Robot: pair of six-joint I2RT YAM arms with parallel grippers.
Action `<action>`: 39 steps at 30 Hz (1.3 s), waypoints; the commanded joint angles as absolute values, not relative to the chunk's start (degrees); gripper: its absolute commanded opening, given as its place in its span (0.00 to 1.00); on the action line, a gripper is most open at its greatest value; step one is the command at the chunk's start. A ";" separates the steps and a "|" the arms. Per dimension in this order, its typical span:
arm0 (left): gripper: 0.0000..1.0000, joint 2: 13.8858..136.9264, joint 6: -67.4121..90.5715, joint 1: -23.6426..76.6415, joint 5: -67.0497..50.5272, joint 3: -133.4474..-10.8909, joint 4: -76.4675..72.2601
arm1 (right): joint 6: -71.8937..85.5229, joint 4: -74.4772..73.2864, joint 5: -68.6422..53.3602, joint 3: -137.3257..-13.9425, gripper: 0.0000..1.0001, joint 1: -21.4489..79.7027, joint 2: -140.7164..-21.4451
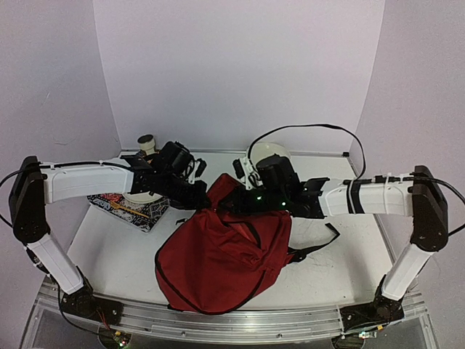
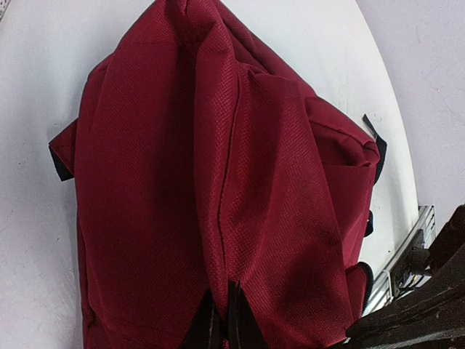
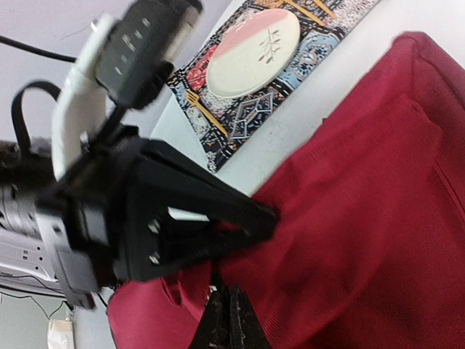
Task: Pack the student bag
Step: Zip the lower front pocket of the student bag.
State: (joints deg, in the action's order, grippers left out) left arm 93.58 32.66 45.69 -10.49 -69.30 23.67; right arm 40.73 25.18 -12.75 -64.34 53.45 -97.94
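The student bag (image 1: 218, 254), a dark-red fabric backpack, lies in the middle of the table with its far top edge pulled up. My left gripper (image 1: 206, 197) is shut on a fold of that edge from the left. In the left wrist view the fingertips (image 2: 236, 305) pinch red cloth (image 2: 218, 182) beside a seam. My right gripper (image 1: 241, 205) is shut on the same raised edge from the right. In the right wrist view its closed tips (image 3: 234, 294) bite the fabric (image 3: 363, 218), and the left gripper's black body (image 3: 196, 218) is right beside them.
A patterned mat (image 1: 149, 216) with a pale plate (image 3: 251, 54) lies left of the bag, under the left arm. A small white cup-like object (image 1: 147, 142) and a white round object (image 1: 270, 154) stand at the back. A black strap (image 1: 320, 246) trails right of the bag.
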 commanded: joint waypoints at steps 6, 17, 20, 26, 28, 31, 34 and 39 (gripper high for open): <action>0.00 90.70 29.27 38.28 -10.28 -74.13 24.77 | 37.59 20.62 -2.75 -59.12 0.00 53.40 -86.46; 0.00 92.22 29.29 31.19 -12.51 -75.26 24.76 | 36.77 15.58 11.77 -48.16 0.00 52.86 -77.04; 0.00 93.00 30.02 29.58 -14.33 -75.08 23.86 | 37.32 15.33 14.17 -44.25 0.00 52.08 -75.19; 0.00 94.07 32.77 27.70 -17.76 -72.15 20.07 | 39.57 15.21 16.93 -36.77 0.00 48.75 -72.52; 0.00 94.36 33.91 27.36 -18.36 -70.58 18.32 | 41.12 15.21 17.07 -34.42 0.00 46.56 -72.12; 0.00 95.14 34.85 27.33 -19.00 -69.08 16.37 | 41.90 15.45 16.54 -31.76 0.00 44.01 -71.53; 0.00 96.26 35.79 27.68 -21.91 -67.64 13.93 | 39.69 16.01 14.71 -32.65 0.00 43.64 -70.68; 0.00 96.91 38.14 30.40 -22.91 -67.86 11.22 | 34.15 16.68 14.01 -36.81 0.01 43.41 -69.49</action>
State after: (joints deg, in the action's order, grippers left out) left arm 96.90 36.94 31.23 -26.82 -67.40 14.83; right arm 39.43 25.31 6.69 -34.62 46.14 -72.04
